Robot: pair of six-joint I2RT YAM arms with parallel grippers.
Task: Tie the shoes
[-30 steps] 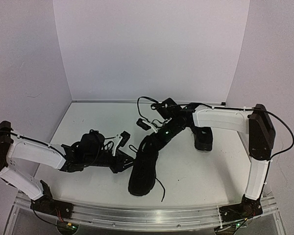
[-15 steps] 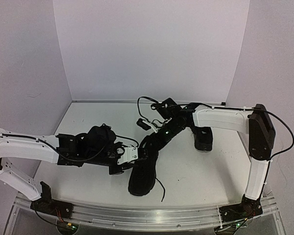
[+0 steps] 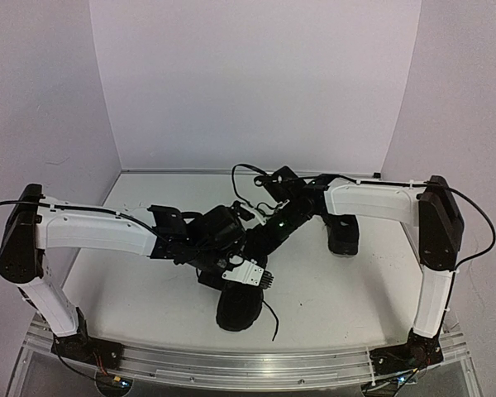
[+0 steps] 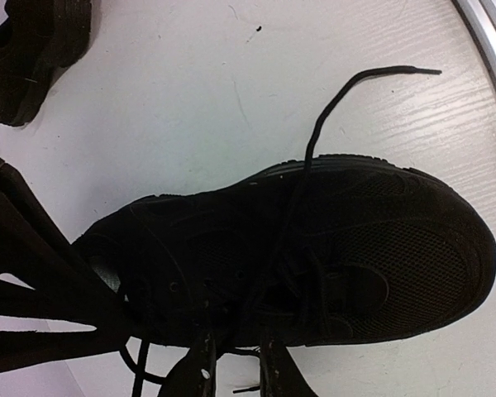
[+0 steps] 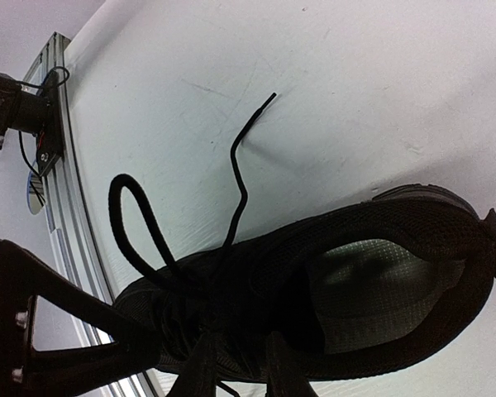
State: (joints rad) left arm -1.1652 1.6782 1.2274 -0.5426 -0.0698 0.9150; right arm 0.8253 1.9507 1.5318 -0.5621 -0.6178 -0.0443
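One of the shoes (image 3: 236, 310) lies at the table's middle, toe toward the front rail. It fills the left wrist view (image 4: 380, 240) and shows a pale green insole (image 5: 380, 281) in the right wrist view. My left gripper (image 3: 250, 275) (image 4: 234, 335) hangs over its laced part, jaws a narrow gap apart, with a thin lace strand crossing that gap. My right gripper (image 3: 260, 236) (image 5: 236, 339) is at the same shoe's laces, its tips lost against the black. A lace loop (image 5: 124, 207) and a free lace end (image 4: 355, 83) (image 5: 240, 165) trail onto the table. The second shoe (image 3: 344, 233) (image 4: 33, 50) stands at the right.
The aluminium rail (image 3: 231, 364) (image 4: 488, 33) (image 5: 58, 124) runs along the table's front edge, close to the near shoe's toe. White walls close the back and sides. A black cable (image 3: 244, 169) arcs above the right wrist.
My left arm has swung right from the table's left side to above the near shoe, and its jaws have narrowed. The right arm and both shoes have stayed put.
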